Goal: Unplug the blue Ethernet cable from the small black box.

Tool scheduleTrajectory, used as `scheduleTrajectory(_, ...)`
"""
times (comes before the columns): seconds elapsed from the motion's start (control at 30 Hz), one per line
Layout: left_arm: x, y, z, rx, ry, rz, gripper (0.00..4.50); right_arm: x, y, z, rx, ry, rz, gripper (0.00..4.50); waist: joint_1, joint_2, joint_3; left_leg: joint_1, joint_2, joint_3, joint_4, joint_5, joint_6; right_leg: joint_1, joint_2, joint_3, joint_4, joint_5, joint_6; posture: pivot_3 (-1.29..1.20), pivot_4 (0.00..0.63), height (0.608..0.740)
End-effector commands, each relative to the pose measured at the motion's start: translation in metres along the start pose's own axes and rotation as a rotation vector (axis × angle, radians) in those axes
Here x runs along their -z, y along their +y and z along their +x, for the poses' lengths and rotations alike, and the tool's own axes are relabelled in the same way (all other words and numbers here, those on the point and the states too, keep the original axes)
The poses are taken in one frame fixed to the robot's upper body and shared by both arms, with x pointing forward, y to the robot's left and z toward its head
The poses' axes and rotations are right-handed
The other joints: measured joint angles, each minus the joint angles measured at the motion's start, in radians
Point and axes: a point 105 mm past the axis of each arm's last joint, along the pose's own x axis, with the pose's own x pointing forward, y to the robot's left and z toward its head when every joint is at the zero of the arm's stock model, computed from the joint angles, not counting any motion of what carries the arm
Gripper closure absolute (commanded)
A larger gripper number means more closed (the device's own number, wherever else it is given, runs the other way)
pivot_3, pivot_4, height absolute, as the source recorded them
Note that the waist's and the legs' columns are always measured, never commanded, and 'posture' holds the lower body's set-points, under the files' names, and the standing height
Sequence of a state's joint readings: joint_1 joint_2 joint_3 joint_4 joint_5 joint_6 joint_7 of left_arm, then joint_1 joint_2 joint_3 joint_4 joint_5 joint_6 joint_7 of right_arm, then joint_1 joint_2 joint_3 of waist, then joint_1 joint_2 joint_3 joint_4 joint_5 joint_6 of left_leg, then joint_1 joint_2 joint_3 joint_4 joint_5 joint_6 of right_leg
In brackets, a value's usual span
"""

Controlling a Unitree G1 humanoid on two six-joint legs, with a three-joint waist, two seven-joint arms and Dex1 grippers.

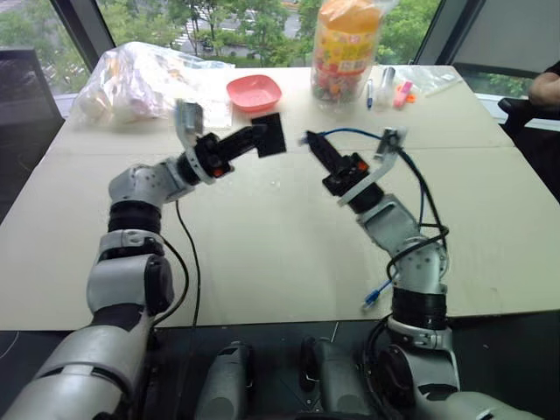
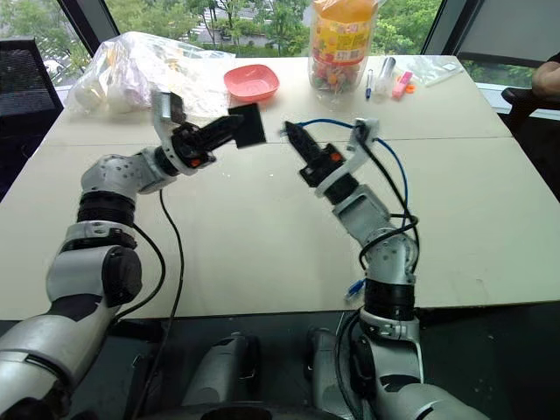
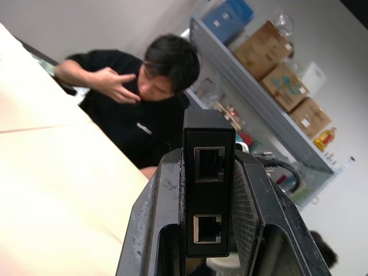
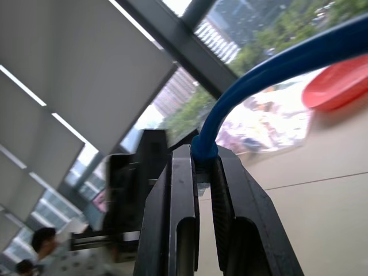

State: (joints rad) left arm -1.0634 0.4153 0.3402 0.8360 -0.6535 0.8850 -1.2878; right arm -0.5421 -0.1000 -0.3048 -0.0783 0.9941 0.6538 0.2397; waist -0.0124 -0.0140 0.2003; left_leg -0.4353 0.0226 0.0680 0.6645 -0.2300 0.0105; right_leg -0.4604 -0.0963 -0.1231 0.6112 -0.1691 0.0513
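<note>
My left gripper (image 1: 261, 134) is shut on the small black box (image 1: 270, 135), held up above the table. In the left wrist view the box (image 3: 208, 172) sits upright between the fingers (image 3: 154, 207), and both of its ports are empty. My right gripper (image 1: 310, 142) is shut on the plug end of the blue Ethernet cable (image 1: 359, 133), a short gap to the right of the box. The cable (image 4: 276, 69) arcs back over my right wrist and hangs down, its other plug (image 1: 372, 298) dangling near the table's front edge.
At the back of the beige table (image 1: 262, 254) stand a pink bowl (image 1: 254, 91), a clear plastic bag (image 1: 140, 80), a jar of snacks (image 1: 346, 52) and some pens (image 1: 389, 92). A person (image 3: 144, 98) sits at the table's right side.
</note>
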Motion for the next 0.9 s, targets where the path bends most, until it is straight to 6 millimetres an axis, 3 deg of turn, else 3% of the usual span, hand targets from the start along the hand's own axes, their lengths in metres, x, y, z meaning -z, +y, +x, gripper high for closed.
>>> scheduleTrajectory(0.03,-0.015,-0.011,0.002,0.042,-0.035,0.043,4.03,-0.014,0.002,-0.001,-0.012,-0.045,-0.02,4.47,0.001,0.0,0.0,0.0,0.0,0.0,0.0,0.0,0.0,0.0,0.0,0.0,0.0,0.0,0.0,0.0,0.15,0.74)
scheduleTrajectory(0.2,-0.005,-0.003,0.006,-0.022,0.024,0.114,4.03,-0.019,-0.011,0.002,0.03,-0.026,-0.057,4.47,0.001,0.0,0.0,-0.001,0.0,0.0,0.0,0.0,0.0,0.0,0.0,0.0,0.0,0.0,0.0,0.0,0.15,0.74)
scheduleTrajectory(0.3,0.015,0.027,0.021,-0.218,0.131,0.374,4.03,-0.023,-0.055,0.005,0.232,0.075,-0.172,4.47,0.004,0.0,0.0,0.0,-0.001,0.001,0.001,0.0,0.0,0.0,-0.001,0.001,0.0,0.0,0.0,0.0,0.15,0.74)
scheduleTrajectory(0.4,0.027,0.03,0.036,-0.22,0.133,0.481,4.03,-0.03,-0.097,-0.001,0.409,0.16,-0.284,4.47,0.004,0.0,0.0,0.0,-0.002,0.003,0.001,0.0,0.0,0.0,-0.002,0.003,0.0,0.001,-0.001,0.0,0.15,0.74)
scheduleTrajectory(0.47,0.037,0.035,0.047,-0.236,0.144,0.58,4.03,-0.033,-0.119,-0.006,0.501,0.198,-0.315,3.59,0.002,0.0,0.0,-0.001,-0.002,0.007,0.001,-0.001,0.001,-0.001,-0.002,0.004,0.0,0.002,-0.002,0.0,0.15,0.74)
scheduleTrajectory(0.53,0.045,0.04,0.055,-0.265,0.151,0.666,4.03,-0.036,-0.126,-0.007,0.526,0.207,-0.327,2.96,0.0,0.0,0.0,-0.003,-0.002,0.008,0.0,-0.001,0.002,-0.004,-0.001,0.004,0.0,0.002,-0.002,0.0,0.15,0.74)
scheduleTrajectory(0.67,0.051,0.054,0.065,-0.369,0.133,0.802,4.03,-0.033,-0.121,-0.002,0.48,0.228,-0.383,0.93,-0.002,0.0,0.0,-0.003,-0.001,0.009,-0.001,0.0,0.002,-0.005,-0.001,0.004,0.001,0.002,-0.002,0.0,0.15,0.74)
scheduleTrajectory(0.7,0.052,0.056,0.067,-0.38,0.132,0.82,4.03,-0.024,-0.109,0.0,0.406,0.273,-0.417,0.35,-0.001,0.0,0.0,-0.003,-0.001,0.009,0.0,0.0,0.002,-0.005,0.0,0.004,0.001,0.002,-0.002,0.0,0.15,0.74)
scheduleTrajectory(0.73,0.054,0.059,0.069,-0.398,0.127,0.842,4.03,-0.011,-0.093,0.002,0.318,0.328,-0.448,0.06,-0.002,0.0,0.0,-0.003,-0.001,0.009,0.0,0.0,0.002,-0.005,0.0,0.004,0.001,0.002,-0.002,0.0,0.15,0.74)
scheduleTrajectory(0.83,0.064,0.065,0.076,-0.427,0.131,0.891,4.03,0.029,-0.056,-0.006,0.144,0.447,-0.505,0.06,0.001,0.0,0.0,-0.003,0.001,0.009,0.0,0.0,0.002,-0.005,0.0,0.004,0.001,0.0,0.001,0.0,0.15,0.74)
scheduleTrajectory(0.9,0.072,0.072,0.077,-0.455,0.132,0.881,4.03,0.046,-0.042,-0.014,0.085,0.474,-0.506,0.06,0.007,0.0,0.0,-0.003,0.001,0.008,0.0,-0.001,0.002,-0.005,0.0,0.004,0.001,0.0,0.001,0.0,0.15,0.74)
